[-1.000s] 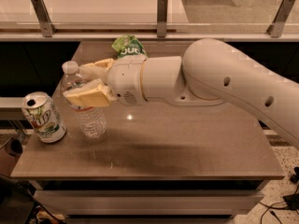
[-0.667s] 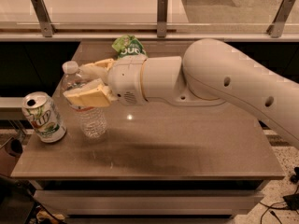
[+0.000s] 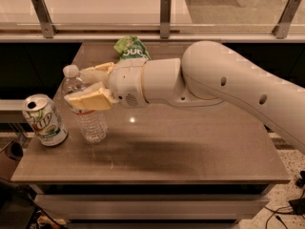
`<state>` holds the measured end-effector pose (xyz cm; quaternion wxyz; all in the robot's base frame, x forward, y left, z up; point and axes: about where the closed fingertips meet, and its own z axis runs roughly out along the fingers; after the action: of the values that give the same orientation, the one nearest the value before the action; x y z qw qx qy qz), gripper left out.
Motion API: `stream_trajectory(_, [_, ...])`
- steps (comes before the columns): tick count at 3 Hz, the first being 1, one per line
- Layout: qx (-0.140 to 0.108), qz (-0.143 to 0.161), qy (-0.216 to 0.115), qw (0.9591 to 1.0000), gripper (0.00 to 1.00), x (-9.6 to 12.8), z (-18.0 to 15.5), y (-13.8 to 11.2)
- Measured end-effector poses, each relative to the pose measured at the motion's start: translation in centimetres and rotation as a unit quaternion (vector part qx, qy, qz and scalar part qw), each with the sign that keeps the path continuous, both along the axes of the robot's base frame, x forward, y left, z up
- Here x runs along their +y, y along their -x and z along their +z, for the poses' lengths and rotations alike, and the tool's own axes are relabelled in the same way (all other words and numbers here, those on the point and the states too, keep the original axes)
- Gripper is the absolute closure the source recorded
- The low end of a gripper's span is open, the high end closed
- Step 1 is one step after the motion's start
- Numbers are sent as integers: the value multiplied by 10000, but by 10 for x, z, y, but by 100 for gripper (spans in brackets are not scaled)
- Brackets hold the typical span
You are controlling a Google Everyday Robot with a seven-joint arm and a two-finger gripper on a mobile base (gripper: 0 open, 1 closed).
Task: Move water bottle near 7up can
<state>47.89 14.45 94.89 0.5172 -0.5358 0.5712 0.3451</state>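
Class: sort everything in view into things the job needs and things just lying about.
Job: water bottle; 7up can standing beside it; gripper, opening around the bottle.
Lying about: green snack bag, at the back of the table.

My gripper [image 3: 76, 86] is over the left part of the tabletop [image 3: 190, 147]. Its two fingers are opening on either side of the water bottle [image 3: 93, 125], just below the white cap. The bottle leans a little, with its base down at the tabletop. The 7up can [image 3: 44, 119] stands upright just beside it on the left, a small gap between them. A snack bag [image 3: 131, 49] lies behind my arm [image 3: 228, 85], near the far edge.
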Motion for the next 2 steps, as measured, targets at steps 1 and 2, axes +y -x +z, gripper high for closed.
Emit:
stream_trajectory(1, [47, 46, 2, 10000, 60, 0, -5, -5])
stream_trajectory(2, [46, 47, 2, 10000, 36, 0, -4, -5])
